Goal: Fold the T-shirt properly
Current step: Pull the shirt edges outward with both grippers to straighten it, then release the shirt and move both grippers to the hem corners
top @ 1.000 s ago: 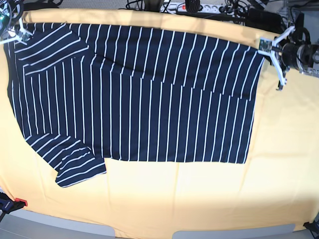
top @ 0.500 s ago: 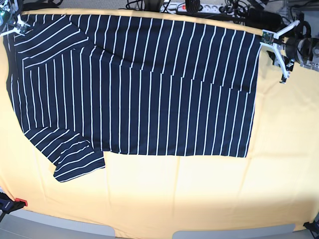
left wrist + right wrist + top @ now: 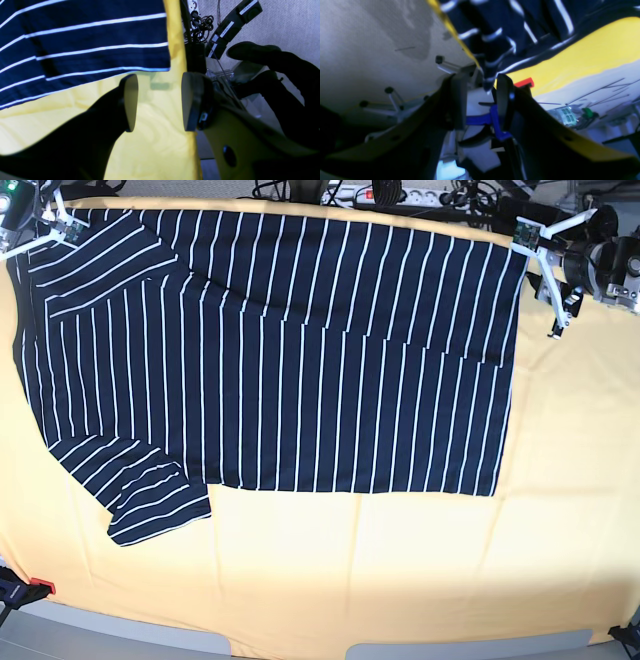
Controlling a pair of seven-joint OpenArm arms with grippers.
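Both grippers parted at the far corners of the spread T-shirt.

Left gripper (image 3: 157, 102): jaws wide, nothing between them, just off the hem corner of the dark navy white-striped cloth T-shirt (image 3: 290, 360). Right gripper (image 3: 480, 100): jaws partly apart, a striped fold hanging into the gap; grip cannot be told. T-shirt lies flat on the yellow cloth-covered table (image 3: 400, 570), one sleeve angled toward the near-left.

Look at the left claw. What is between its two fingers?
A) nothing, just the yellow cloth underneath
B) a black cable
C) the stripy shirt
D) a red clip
A: in the left wrist view the left claw stands open, with only the yellow cloth showing in the gap; the shirt lies apart, past the fingertips.
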